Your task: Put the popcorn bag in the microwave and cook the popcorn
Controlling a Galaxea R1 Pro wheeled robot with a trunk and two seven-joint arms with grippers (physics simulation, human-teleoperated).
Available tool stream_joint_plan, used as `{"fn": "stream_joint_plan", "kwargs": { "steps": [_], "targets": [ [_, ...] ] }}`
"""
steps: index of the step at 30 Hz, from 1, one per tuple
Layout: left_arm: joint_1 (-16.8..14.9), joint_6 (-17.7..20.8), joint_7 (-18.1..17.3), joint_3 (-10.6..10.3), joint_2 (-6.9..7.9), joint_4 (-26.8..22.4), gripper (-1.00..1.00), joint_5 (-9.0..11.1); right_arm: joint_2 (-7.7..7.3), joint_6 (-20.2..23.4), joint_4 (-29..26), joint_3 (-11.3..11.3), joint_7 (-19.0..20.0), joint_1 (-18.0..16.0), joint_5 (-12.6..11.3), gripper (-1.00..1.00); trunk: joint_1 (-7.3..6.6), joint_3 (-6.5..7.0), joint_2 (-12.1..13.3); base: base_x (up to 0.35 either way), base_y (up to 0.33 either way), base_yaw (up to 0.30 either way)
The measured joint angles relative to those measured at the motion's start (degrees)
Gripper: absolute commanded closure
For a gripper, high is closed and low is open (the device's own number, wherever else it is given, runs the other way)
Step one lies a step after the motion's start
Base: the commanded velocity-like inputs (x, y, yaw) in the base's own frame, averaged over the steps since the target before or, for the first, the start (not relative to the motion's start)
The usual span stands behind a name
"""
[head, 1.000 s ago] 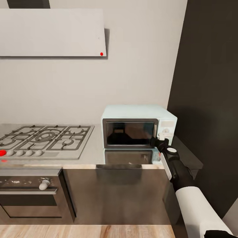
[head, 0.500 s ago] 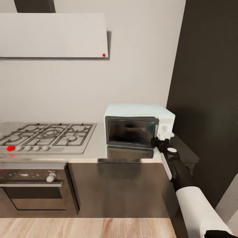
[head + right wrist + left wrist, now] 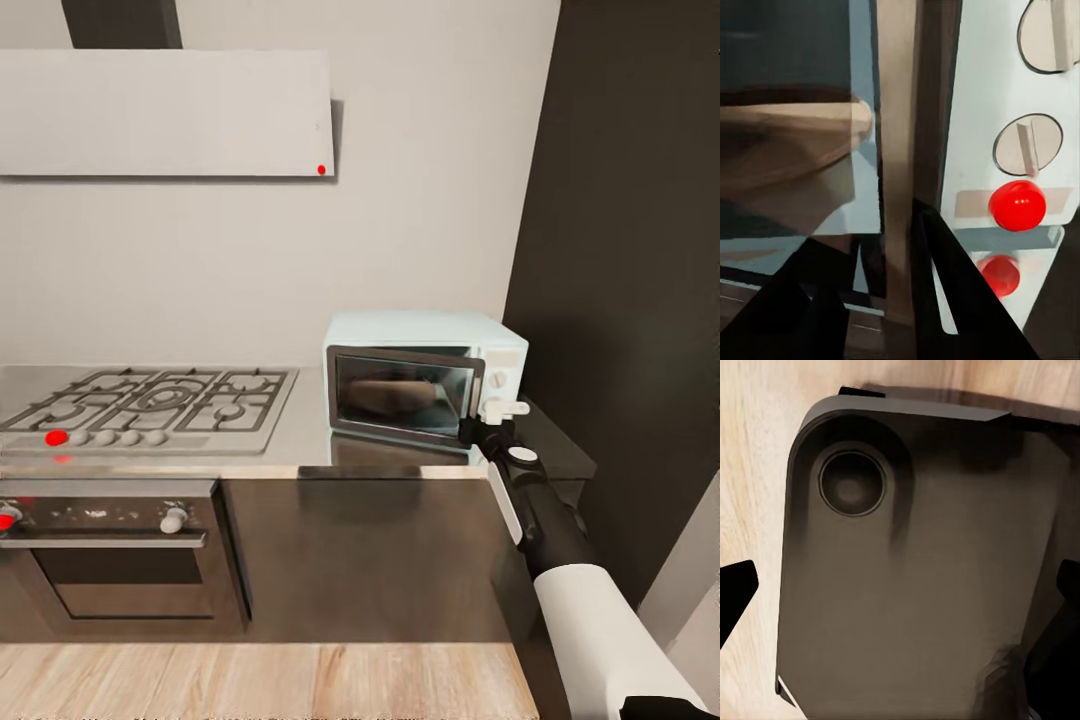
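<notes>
The microwave [image 3: 425, 385] stood on the countertop [image 3: 300, 440] beside the gas hob [image 3: 150, 400], its dark glass door [image 3: 405, 392] swung slightly ajar. The right gripper [image 3: 478, 428] was at the door's free edge, next to the white panel [image 3: 1009, 135] (two knobs, a red button [image 3: 1018, 205]). Its dark fingers [image 3: 945, 277] flanked that edge; whether they pinched it could not be determined. The popcorn bag [image 3: 791, 154] lay inside, visible through the glass.

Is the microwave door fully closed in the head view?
No. The microwave door stands slightly ajar, swung out at its right edge, where the right end effector is.
</notes>
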Motion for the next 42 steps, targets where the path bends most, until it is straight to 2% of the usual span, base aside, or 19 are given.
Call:
{"fn": "stream_joint_plan", "kwargs": {
  "steps": [14, 17, 25, 34, 35, 36, 42],
  "targets": [
    [-0.02, 0.04, 0.01, 0.04, -0.01, 0.06, -1.0, 0.04, 0.13, -0.46, 0.13, 0.53, 1.13, 0.08, -1.88, 1.0, 0.01, -0.01, 0.02, -0.101, 0.0, 0.0],
    [-0.01, 0.04, 0.0, 0.04, 0.0, 0.01, -1.0, 0.06, 0.13, -0.28, 0.06, 1.09, 1.3, 0.08, -1.67, 1.0, 0.01, -0.01, 0.02, -0.151, 0.042, 0.0],
    [0.0, 0.03, 0.0, 0.04, 0.0, -0.01, -1.0, 0.06, 0.15, -0.35, 0.15, 0.86, 2.0, 0.08, -1.77, 1.0, 0.01, -0.01, 0.02, -0.149, 0.076, 0.0],
    [-0.01, 0.04, 0.0, -0.04, 0.0, 0.01, -1.0, -0.06, 0.16, -0.22, 0.11, 0.99, 2.08, 0.07, -1.79, 1.0, 0.0, -0.01, 0.02, -0.013, 0.004, 0.0],
    [0.0, 0.04, 0.0, -0.04, 0.0, 0.02, -1.0, -0.06, 0.15, -0.24, 0.11, 0.96, 2.14, 0.07, -1.87, -1.0, 0.0, -0.01, 0.02, 0.0, 0.0, 0.0],
    [0.02, 0.05, 0.0, -0.02, 0.0, -0.01, -1.0, -0.06, 0.09, -0.09, -0.19, 0.64, 0.59, 0.03, -1.4, -1.0, -0.01, 0.0, 0.0, 0.0, 0.0, 0.0],
    [0.03, 0.04, 0.0, -0.01, 0.0, 0.0, -1.0, -0.06, 0.14, 0.15, -0.47, 0.59, 0.6, 0.02, -1.25, -1.0, -0.01, 0.0, 0.0, 0.0, 0.0, 0.0]
  ]
}}
